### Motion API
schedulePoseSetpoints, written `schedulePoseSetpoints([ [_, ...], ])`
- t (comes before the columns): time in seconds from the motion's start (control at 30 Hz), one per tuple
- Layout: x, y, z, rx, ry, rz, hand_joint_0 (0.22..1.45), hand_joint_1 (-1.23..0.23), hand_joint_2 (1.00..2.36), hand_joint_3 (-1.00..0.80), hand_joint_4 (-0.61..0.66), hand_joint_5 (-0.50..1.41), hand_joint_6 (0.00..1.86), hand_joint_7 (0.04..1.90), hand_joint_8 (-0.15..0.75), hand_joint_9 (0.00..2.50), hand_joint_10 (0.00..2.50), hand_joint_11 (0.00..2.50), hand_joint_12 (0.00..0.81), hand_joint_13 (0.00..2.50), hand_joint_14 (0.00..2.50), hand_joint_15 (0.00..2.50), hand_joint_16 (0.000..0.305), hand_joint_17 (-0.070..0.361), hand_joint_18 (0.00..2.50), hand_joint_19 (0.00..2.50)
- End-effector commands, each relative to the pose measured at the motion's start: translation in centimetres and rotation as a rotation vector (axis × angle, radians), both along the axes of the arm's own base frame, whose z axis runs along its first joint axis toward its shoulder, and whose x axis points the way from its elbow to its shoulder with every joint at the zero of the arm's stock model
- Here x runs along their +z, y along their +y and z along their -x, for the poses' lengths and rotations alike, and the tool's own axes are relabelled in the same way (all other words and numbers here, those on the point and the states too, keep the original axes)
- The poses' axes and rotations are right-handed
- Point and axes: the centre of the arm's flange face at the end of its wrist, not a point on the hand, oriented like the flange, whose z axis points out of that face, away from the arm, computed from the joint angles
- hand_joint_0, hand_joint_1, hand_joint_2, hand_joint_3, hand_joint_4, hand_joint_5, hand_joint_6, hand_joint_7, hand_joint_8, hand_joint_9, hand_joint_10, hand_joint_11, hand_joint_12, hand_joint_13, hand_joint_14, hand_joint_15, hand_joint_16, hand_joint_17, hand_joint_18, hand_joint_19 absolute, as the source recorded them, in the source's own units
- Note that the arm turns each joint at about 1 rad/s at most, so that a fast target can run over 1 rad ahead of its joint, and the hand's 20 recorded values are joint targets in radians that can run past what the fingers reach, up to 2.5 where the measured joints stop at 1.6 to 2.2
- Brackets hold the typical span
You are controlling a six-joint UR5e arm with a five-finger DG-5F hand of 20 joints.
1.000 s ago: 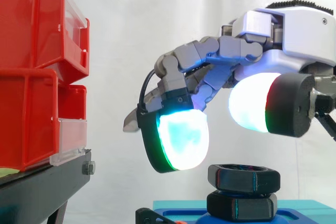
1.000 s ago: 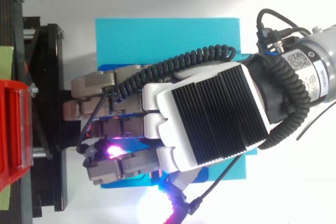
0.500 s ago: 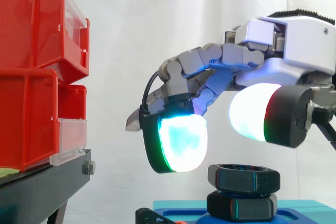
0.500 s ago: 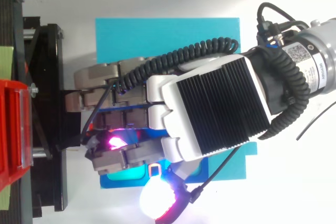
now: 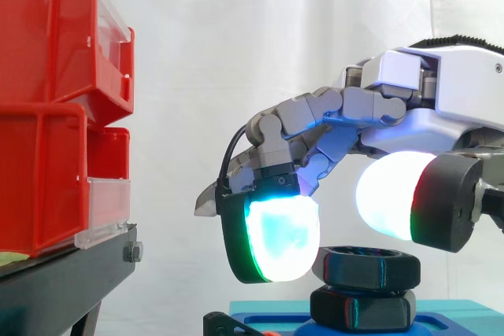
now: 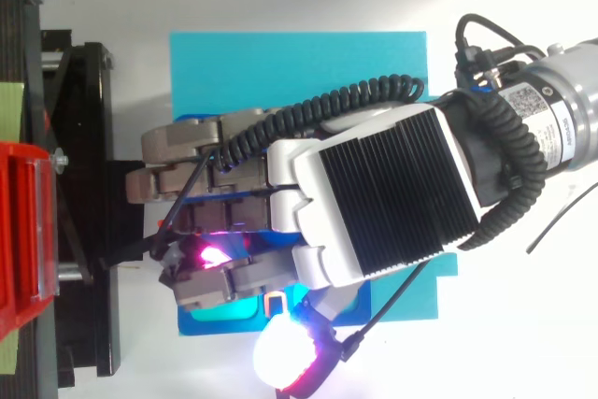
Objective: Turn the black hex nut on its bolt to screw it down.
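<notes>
The hand (image 5: 441, 88) reaches in from the right, palm down, directly over the black hex nut (image 5: 364, 267). It sits so low that its fingertips reach down to about the nut's top face. From the side I cannot tell whether the hand is gripping the nut or only poised around it. In the top view the hand's fingers and knuckles cover the spot where the nut stands.

The nut lies flat and about level. Its bore axis points straight up and its broad faces are horizontal, with one side flat turned toward the side camera. It sits directly above a second black hex piece (image 5: 362, 309), with their edges nearly aligned. Both stand on a blue base (image 6: 299, 67). To the left, well apart, are red bins (image 5: 47, 100) stacked on a black stand (image 5: 71, 273).
</notes>
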Motion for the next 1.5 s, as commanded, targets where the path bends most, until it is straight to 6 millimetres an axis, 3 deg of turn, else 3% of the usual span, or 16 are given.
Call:
schedulePoseSetpoints([
  [0.0,0.0,0.1,0.0,0.001,0.002,0.001,0.5,-0.32,1.0,-0.5,0.09,0.03,0.5,1.38,0.278,0.98,0.01,0.12,0.39,0.59,0.01,0.17,0.051,0.114,0.38,0.37],
  [0.9,0.0,-2.5,0.5,0.007,-0.005,0.013,0.51,-0.32,1.0,-0.5,0.08,0.06,0.5,1.49,0.276,1.07,0.01,0.13,0.381,0.63,0.01,0.16,0.05,0.112,0.4,0.36],
  [1.47,0.3,-6.9,1.0,-0.018,-0.051,0.041,0.51,-0.32,1.0,-0.5,0.08,0.06,0.5,1.5,0.274,1.08,0.01,0.14,0.381,0.63,0.01,0.16,0.05,0.112,0.4,0.36],
])
